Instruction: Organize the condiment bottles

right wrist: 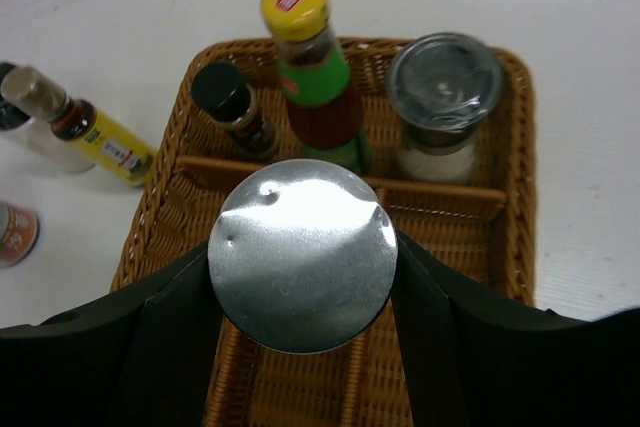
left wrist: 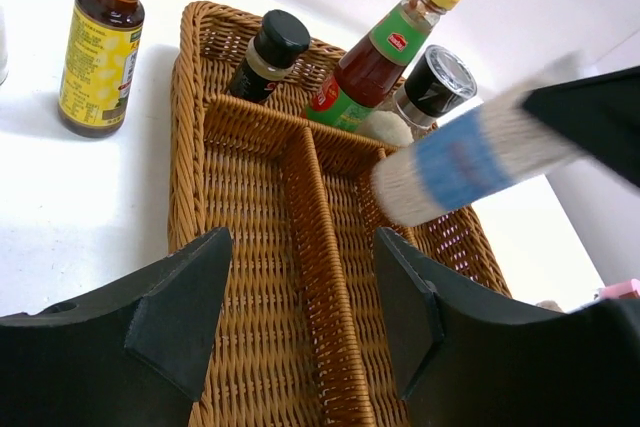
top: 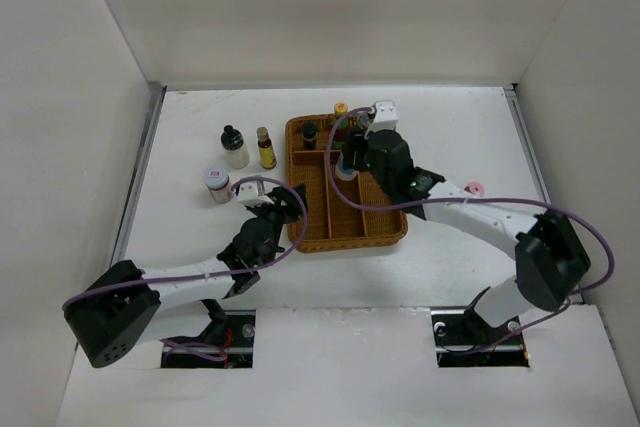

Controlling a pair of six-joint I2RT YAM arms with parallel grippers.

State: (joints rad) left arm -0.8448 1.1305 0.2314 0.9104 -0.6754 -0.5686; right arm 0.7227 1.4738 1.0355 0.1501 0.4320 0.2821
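My right gripper point(right wrist: 302, 272) is shut on a white bottle with a blue label point(left wrist: 470, 162) and a silver cap point(right wrist: 302, 252), held over the wicker tray point(top: 385, 232). The tray's back row holds three bottles: a dark one with a black cap point(right wrist: 232, 107), a red and green one with a yellow cap point(right wrist: 318, 97) and a jar with a grey cap point(right wrist: 445, 82). My left gripper point(left wrist: 305, 317) stands open at the tray's left side, nothing between its fingers. On the table to the left stand an amber bottle point(top: 266, 148), a white bottle point(top: 234, 147) and a small jar point(top: 217, 184).
A small pink thing point(top: 474, 188) lies on the table right of the tray, beside my right arm. White walls close the table in at the back and both sides. The tray's long dividers point(left wrist: 320, 247) run between its front compartments.
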